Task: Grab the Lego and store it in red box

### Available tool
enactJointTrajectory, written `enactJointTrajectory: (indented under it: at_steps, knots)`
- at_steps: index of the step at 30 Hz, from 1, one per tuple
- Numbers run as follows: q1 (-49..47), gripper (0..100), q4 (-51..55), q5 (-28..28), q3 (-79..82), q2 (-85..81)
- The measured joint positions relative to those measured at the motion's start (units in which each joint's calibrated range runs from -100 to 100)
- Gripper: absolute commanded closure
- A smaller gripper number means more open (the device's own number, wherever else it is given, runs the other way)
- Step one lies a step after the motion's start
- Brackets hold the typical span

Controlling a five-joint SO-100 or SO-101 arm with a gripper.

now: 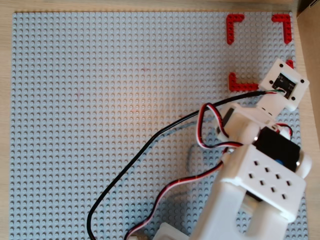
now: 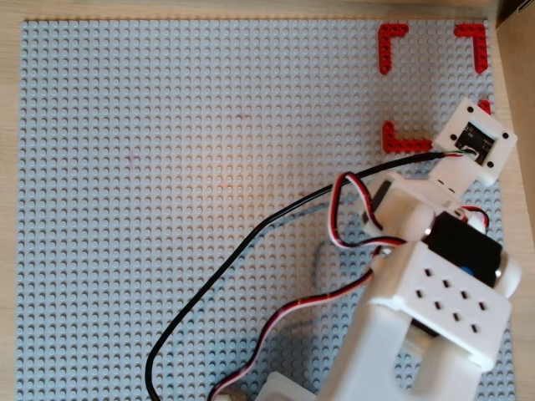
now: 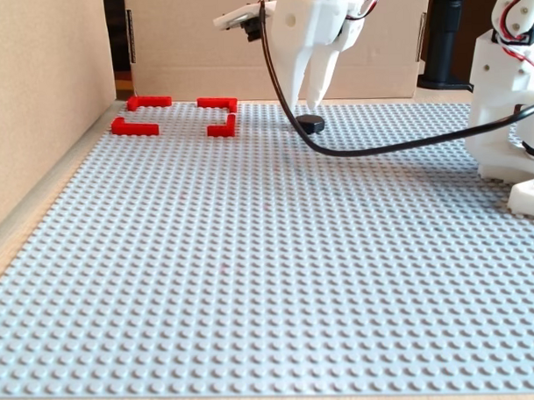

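Observation:
In the fixed view the black Lego (image 3: 310, 123) lies on the grey baseplate (image 3: 252, 271), to the right of the red box (image 3: 220, 103) and outside it. My gripper (image 3: 305, 112) points straight down just above the Lego. It is open, with a narrow gap between its white fingers (image 3: 290, 85) and nothing held. In both overhead views the arm (image 1: 260, 170) covers the Lego and the fingertips. The red box's corner pieces (image 1: 234, 22) (image 2: 391, 38) sit at the top right, with the wrist block (image 1: 283, 84) over the lower right corner.
A black cable (image 3: 397, 144) trails across the plate from the gripper toward the arm's base (image 3: 510, 112) on the right. Cardboard walls (image 3: 44, 94) stand along the left and back. A black post (image 3: 445, 36) stands behind the plate.

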Motion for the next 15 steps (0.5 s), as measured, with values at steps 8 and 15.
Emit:
enactJointTrajectory:
  at_steps: [8, 15]
  knots:
    - [0.73, 83, 0.6, -0.05, -1.16, 3.72]
    - [3.05, 83, 0.6, -0.05, -1.34, 3.72]
